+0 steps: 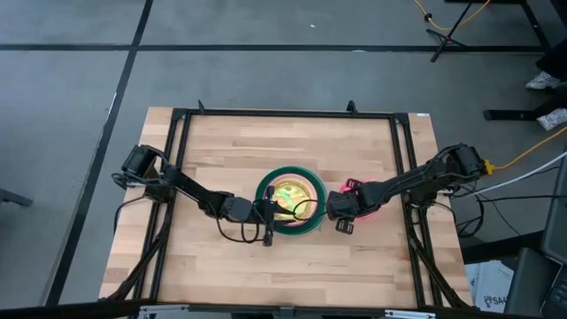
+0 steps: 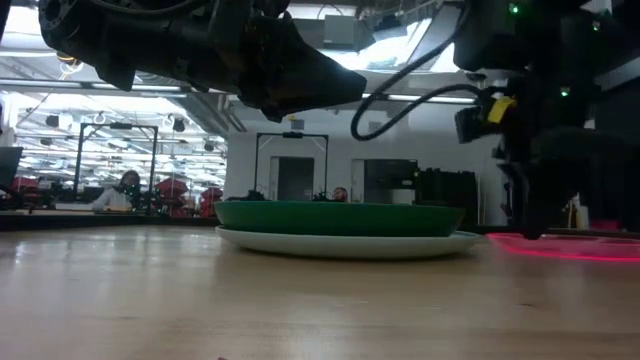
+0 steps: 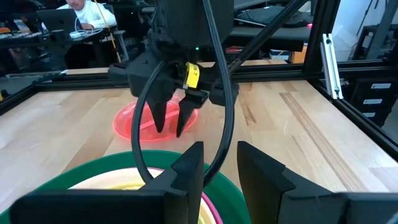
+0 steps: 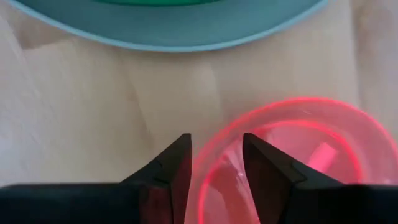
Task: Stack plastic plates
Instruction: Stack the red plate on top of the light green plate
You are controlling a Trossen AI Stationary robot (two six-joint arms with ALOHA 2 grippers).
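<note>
In the centre of the high view I see the stack of plates: the light blue plate (image 2: pixel 440 243) lies on the wooden table (image 1: pixel 221 257), the dark green plate (image 1: pixel 312 180) sits in it, and smaller plates, one lime green (image 1: pixel 285 193), are nested inside. The left gripper (image 1: pixel 267 213) hovers over the middle of this stack; its fingers stand a little apart and hold nothing. To the right of the stack lies the translucent red plate (image 4: pixel 323 155), apart from it. The right gripper (image 4: pixel 214 163) is at this plate's rim with one finger on each side, parted; whether they already press the rim I cannot tell.
</note>
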